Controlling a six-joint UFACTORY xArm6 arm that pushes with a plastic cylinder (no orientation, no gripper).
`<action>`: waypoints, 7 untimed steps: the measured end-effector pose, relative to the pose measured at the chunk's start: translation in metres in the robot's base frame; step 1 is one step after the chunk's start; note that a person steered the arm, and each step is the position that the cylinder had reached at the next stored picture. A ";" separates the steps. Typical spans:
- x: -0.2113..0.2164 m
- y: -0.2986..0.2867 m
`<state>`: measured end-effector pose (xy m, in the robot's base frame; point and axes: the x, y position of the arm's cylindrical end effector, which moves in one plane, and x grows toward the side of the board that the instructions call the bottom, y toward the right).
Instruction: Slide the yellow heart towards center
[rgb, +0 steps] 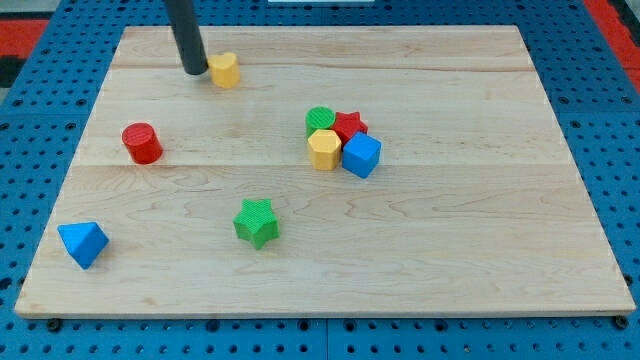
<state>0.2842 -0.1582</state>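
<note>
The yellow heart lies near the view's top left on the wooden board. My tip stands just to the view's left of the heart, touching or almost touching its left side. The dark rod rises from the tip out of the view's top. A cluster near the middle holds a green round block, a red star, a yellow hexagonal block and a blue cube, all touching.
A red cylinder stands at the view's left. A green star lies below the middle. A blue triangular block sits at the bottom left corner. Blue perforated table surrounds the board.
</note>
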 end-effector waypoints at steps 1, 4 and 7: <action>-0.046 -0.024; 0.016 0.042; -0.005 0.057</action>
<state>0.2796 -0.1014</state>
